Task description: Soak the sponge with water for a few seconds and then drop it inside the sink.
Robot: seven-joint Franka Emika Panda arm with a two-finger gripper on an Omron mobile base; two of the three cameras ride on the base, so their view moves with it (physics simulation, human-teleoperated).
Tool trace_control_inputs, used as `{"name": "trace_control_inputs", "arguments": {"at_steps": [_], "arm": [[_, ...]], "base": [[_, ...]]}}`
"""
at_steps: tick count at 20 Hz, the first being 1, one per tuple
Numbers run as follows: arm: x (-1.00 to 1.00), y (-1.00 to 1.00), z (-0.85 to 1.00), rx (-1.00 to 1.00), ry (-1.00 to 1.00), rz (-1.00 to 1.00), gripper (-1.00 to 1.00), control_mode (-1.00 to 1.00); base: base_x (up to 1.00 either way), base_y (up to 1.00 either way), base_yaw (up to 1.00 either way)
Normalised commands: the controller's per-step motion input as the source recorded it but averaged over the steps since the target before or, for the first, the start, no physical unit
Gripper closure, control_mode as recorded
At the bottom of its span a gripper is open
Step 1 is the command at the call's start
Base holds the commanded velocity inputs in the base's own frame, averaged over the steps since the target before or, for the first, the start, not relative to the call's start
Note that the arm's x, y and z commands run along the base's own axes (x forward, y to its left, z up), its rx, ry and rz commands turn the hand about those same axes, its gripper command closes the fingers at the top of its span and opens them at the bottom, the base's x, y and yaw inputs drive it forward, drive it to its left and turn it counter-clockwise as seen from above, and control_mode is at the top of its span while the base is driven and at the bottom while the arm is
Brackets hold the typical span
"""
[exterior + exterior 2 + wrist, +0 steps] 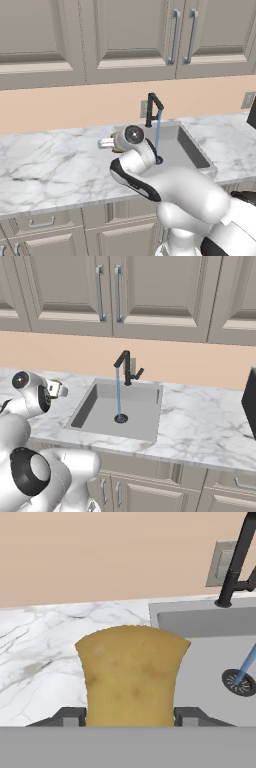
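My gripper (131, 717) is shut on the sponge (131, 672), a yellow-orange block with pinched sides that stands up between the two fingertips (70, 716). In the left base view the gripper (106, 143) hangs over the marble counter just left of the sink (185, 145), with the sponge (117, 144) partly hidden by the hand. The grey sink (100, 411) lies to the gripper's (55, 388) right. Water (118, 391) falls in a thin pale-blue stream from the black faucet (127, 366) to the drain (120, 418). The sponge is apart from the water (245, 667).
A wall outlet (220, 562) sits behind the faucet (237, 562). Grey wall cabinets hang above the counter. A dark appliance (250, 401) stands at the counter's far right. White marble counter (50, 160) stretches left of the sink.
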Motion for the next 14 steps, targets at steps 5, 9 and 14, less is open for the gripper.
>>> {"name": "trace_control_inputs", "arguments": {"at_steps": [5, 9, 14], "arm": [[-0.11, -0.45, 0.0, 0.0, -0.01, -0.03, 1.0, -1.0], [-0.03, -0.44, 0.0, 0.0, 0.0, -0.06, 1.0, -1.0], [0.0, -0.41, 0.0, 0.0, 0.0, -0.08, 1.0, -1.0]], "base": [[0.0, 0.0, 0.0], [0.0, 0.0, 0.0], [0.0, 0.0, 0.0]]}}
